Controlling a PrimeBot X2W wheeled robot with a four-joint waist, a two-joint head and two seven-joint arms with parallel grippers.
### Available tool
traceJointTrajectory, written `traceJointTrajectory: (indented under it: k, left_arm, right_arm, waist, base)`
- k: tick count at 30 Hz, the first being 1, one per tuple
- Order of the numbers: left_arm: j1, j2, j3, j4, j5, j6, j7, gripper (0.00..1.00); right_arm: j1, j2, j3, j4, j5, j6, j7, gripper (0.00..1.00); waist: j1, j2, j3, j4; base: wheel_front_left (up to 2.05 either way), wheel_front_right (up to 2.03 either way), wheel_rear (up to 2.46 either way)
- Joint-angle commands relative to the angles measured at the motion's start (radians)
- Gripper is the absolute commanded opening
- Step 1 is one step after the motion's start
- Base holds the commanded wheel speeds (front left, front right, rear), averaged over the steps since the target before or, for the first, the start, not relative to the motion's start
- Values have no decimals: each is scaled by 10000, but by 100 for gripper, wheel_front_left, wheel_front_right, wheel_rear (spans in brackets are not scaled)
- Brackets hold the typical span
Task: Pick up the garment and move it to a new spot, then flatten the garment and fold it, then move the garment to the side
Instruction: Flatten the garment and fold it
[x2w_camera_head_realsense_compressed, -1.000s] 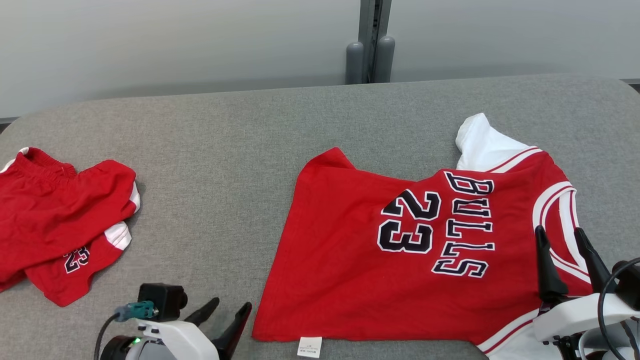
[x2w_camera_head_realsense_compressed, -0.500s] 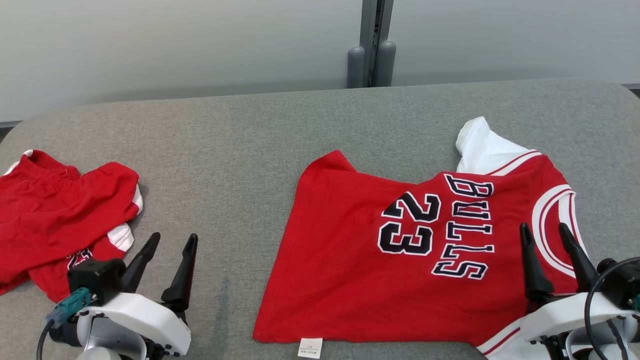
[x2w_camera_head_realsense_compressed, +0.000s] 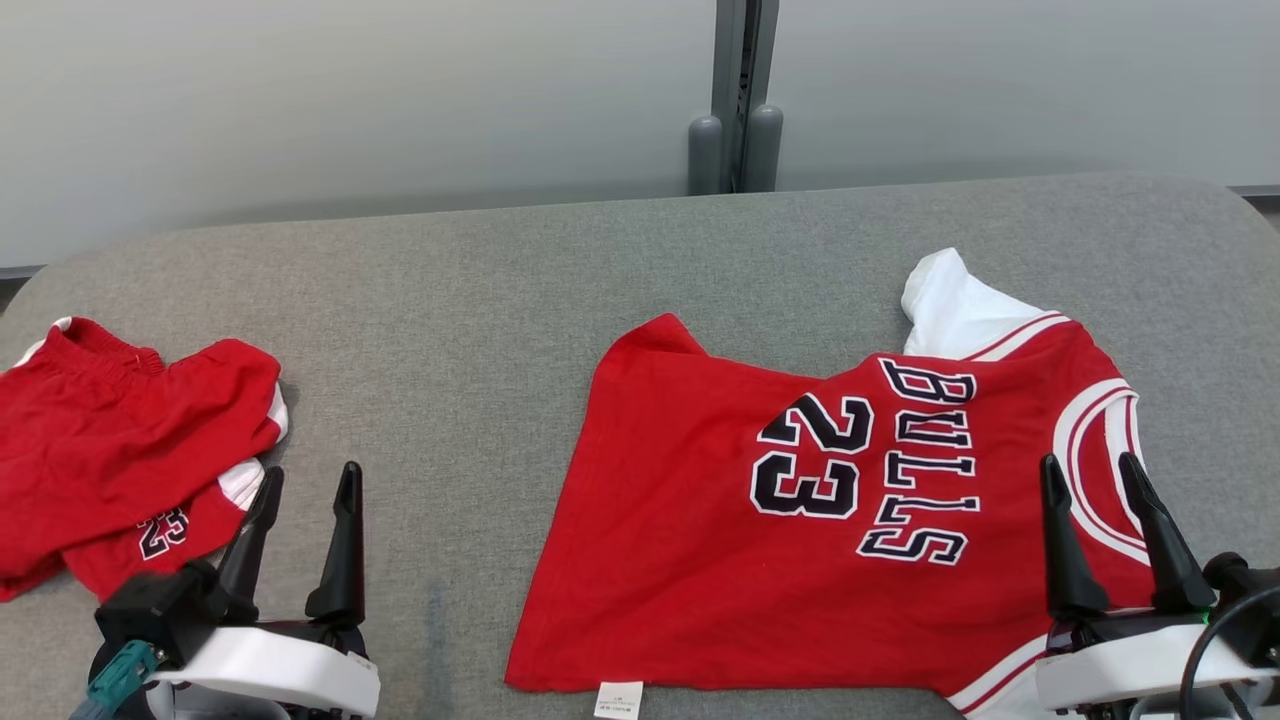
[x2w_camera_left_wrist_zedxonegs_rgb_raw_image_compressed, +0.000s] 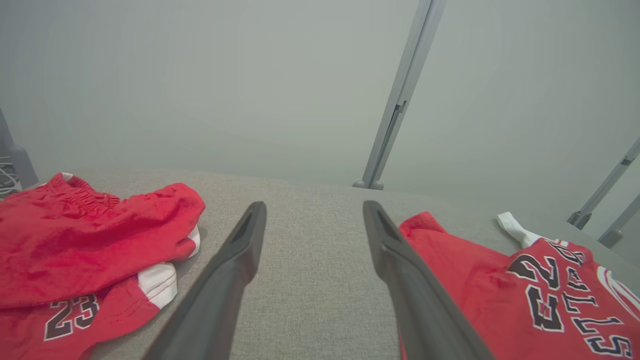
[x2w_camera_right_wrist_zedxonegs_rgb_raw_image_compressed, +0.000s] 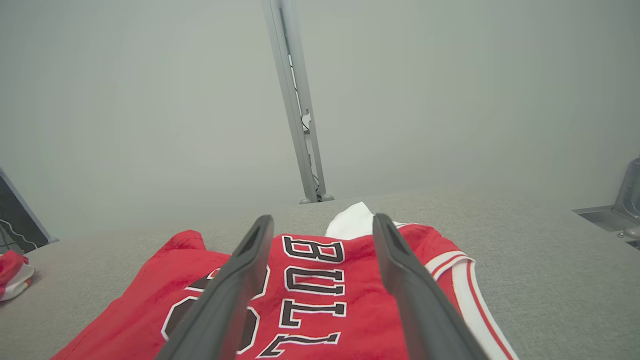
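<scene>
Red jersey (x2w_camera_head_realsense_compressed: 680, 540), near sleeve (x2w_camera_head_realsense_compressed: 990, 685) cut off.

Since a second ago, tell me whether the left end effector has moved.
Yes. The left end effector has swung left, away from the jersey toward the shorts.

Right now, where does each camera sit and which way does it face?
Head: up top, looking down at table, jersey, shorts; left gripper and right gripper at bottom edge.
Left wrist: looks along its own fingers, across table between shorts and jersey.
Right wrist: looks along its own fingers, over the jersey.
Shared: jersey in all three.
</scene>
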Motion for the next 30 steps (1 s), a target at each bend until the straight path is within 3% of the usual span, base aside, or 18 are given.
traceJointTrajectory:
  k: [1, 16, 30]
  left_arm:
    - [39, -18, 118, -7, 102, -65, -68, 100]
    - [223, -1258, 1413, 68, 1539, -1273, -86, 100]
    - [67, -1822, 2069, 417, 2161, -1968, -86, 100]
  right_arm:
    - [133, -55, -29, -72, 15, 3, -111, 100]
    - [-91, -58, 198, -1069, -126, 3, -346, 100]
    - [-181, -58, 238, -862, -125, 3, -342, 100]
  waist:
    - [0, 0, -21, 23]
    - [0, 0, 196, -28]
    - [0, 0, 391, 4]
  base:
    - [0, 0, 0]
    - [0, 0, 0]
    - [0, 0, 0]
